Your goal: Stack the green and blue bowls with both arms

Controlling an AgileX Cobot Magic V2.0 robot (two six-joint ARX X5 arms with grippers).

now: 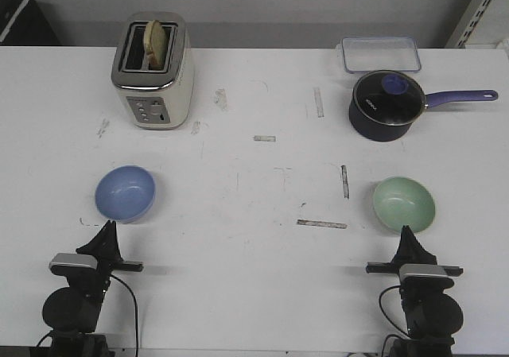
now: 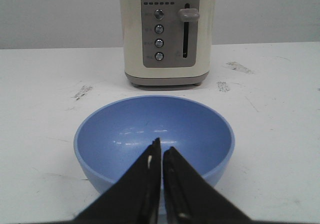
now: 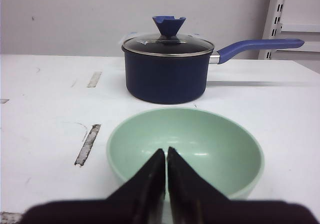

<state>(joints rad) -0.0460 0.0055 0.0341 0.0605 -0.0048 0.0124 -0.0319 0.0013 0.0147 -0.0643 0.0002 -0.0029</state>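
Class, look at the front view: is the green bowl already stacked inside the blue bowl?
No, the green bowl sits apart from the blue bowl.

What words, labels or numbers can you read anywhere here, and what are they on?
Nothing can be read with certainty.
Toaster: small labels beside its four buttons, too blurred to read.
Saucepan: a small white mark on the glass lid, too small to read.
Blue bowl, green bowl, lidded container: no text.

toaster panel [image 2: 169, 30]: i see small labels beside the buttons, too blurred to read
saucepan lid [image 1: 387, 98]: i see a faint white mark (maybe a brand), not legible
elsewhere: i find no readable text
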